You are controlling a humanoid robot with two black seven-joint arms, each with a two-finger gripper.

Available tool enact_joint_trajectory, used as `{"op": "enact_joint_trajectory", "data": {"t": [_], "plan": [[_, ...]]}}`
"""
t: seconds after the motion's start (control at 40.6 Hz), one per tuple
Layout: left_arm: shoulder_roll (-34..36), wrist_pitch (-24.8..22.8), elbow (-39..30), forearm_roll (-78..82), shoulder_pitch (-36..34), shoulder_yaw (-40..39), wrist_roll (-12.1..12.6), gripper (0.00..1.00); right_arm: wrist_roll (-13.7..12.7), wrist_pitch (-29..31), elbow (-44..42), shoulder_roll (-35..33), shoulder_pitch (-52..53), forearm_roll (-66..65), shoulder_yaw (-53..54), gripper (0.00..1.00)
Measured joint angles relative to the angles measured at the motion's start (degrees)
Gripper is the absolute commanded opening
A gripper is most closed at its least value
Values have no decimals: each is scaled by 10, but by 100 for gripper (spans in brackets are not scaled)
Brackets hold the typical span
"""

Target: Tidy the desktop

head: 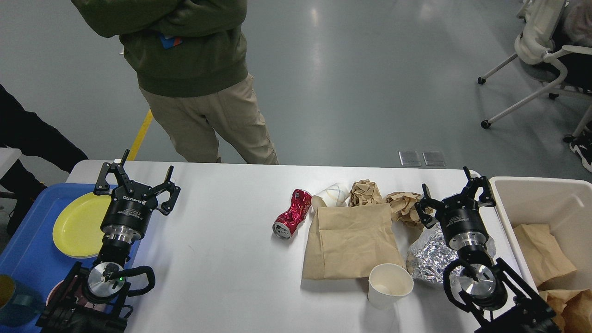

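The white desktop (pixel 222 259) fills the lower view. On its right half lie a crushed red can (pixel 292 213), a flat brown paper bag (pixel 352 241), a tipped white paper cup (pixel 331 194), two crumpled brown paper balls (pixel 365 192), crumpled foil (pixel 428 258) and an upright white paper cup (pixel 389 284). My left gripper (pixel 137 181) is open and empty over the desktop's left end. My right gripper (pixel 452 193) is open and empty beside the crumpled paper, above the foil.
A blue tray (pixel 27 259) at the left holds a yellow plate (pixel 76 225); my left arm hides most of a pink mug. A beige bin (pixel 541 194) at the right holds brown paper. A person (pixel 194 78) stands at the far edge. Chairs stand far right.
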Motion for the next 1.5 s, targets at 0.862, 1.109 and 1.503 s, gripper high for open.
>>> {"op": "enact_joint_trajectory", "data": {"t": [0.862,1.109,1.503], "plan": [[-10,7,13,-46,-26,15,47,96,0,0,-1,0,0,0,0,100],[-21,-1,73,-47,-61,25,49,96,0,0,-1,0,1,0,0,100],[-31,-52,95,-36,-61,26,36,96,0,0,-1,0,1,0,0,100]]}}
